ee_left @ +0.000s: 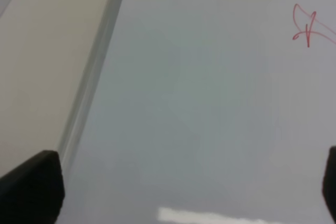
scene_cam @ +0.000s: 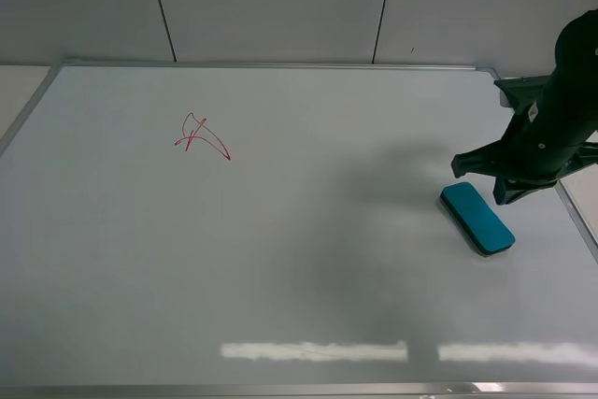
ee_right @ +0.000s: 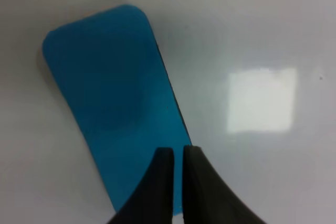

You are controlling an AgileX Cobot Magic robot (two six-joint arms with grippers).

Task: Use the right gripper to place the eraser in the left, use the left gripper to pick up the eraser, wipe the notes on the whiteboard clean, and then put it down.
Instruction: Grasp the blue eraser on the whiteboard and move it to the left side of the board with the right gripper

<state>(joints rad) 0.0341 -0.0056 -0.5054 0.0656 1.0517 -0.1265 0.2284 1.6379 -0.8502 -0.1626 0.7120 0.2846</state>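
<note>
1. Your right end effector (ee_right: 177,155) is closed. Its two dark fingers (ee_right: 157,182) stand almost together with only a thin slit between them, and nothing is clamped in that slit.
2. It hangs over one end of the eraser (ee_right: 113,103), and teal shows through the slit. You cannot tell from these views whether the tips touch the eraser's top.
3. The eraser lies flat on the whiteboard (scene_cam: 308,259), teal face up, with its dark bottom layer showing along one long side. In the high view it sits near the board's right edge, set diagonally, just beside your right arm (scene_cam: 551,123).
4. Your left end effector (ee_left: 181,187) is wide open and holds nothing. Its black fingertips (ee_left: 31,190) stand far apart with bare board between them.
5. The left end effector looks down on the board's left part, close to the silver frame (ee_left: 92,87). The pale desk (ee_left: 37,51) lies beyond that frame.
6. The notes (scene_cam: 201,135) are a small red scribble of loops ending in an arrow-like point. They are unwiped, in the upper-left part of the board in the high view, and well apart from the eraser.
7. A bright strip of reflection (scene_cam: 313,352) lies across the glossy board near its front edge.
</note>
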